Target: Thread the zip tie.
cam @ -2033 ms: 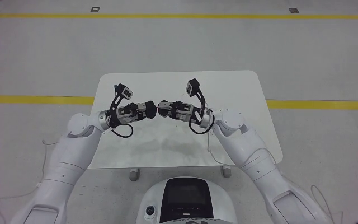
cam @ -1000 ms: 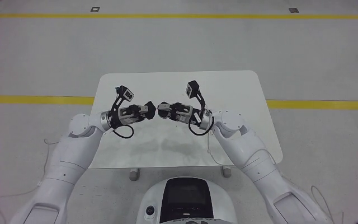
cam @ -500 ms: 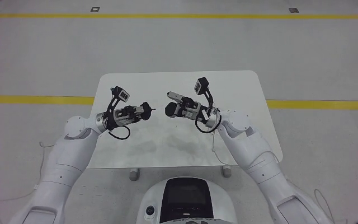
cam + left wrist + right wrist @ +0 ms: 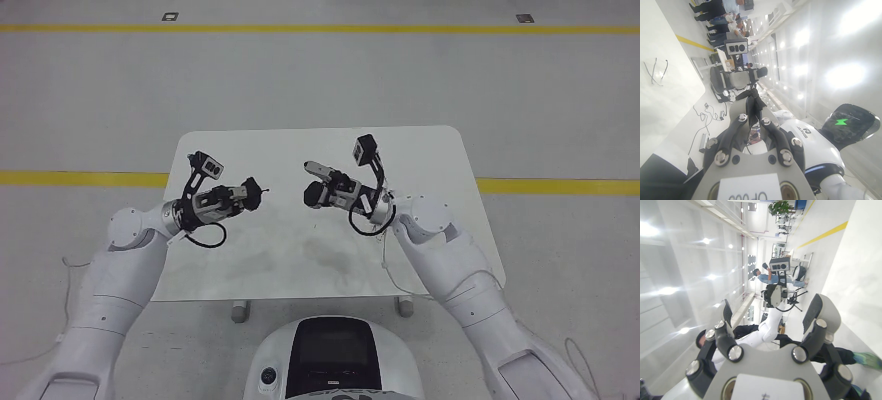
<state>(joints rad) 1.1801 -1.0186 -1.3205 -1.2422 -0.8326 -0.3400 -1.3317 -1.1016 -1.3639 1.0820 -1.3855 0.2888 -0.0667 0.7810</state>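
above the white table [image 4: 420,150], the left gripper [image 4: 251,191] is pinched together on a black zip tie [image 4: 753,97], which looks bunched into a small loop. well to its right, the right gripper [image 4: 770,306] hangs with fingers spread, holding nothing. threading seems done; tightening may remain.

I'm driving this from afar in what looks like a big robotics lab hall: a pale grey floor [image 4: 320,80] marked with yellow tape lines [image 4: 80,178], and one white bench [image 4: 420,150] standing alone. The wrist views add a high white ceiling with rows of spotlights [image 4: 783,67], loose power cables [image 4: 705,113] on the floor — and a potted plant [image 4: 780,206].
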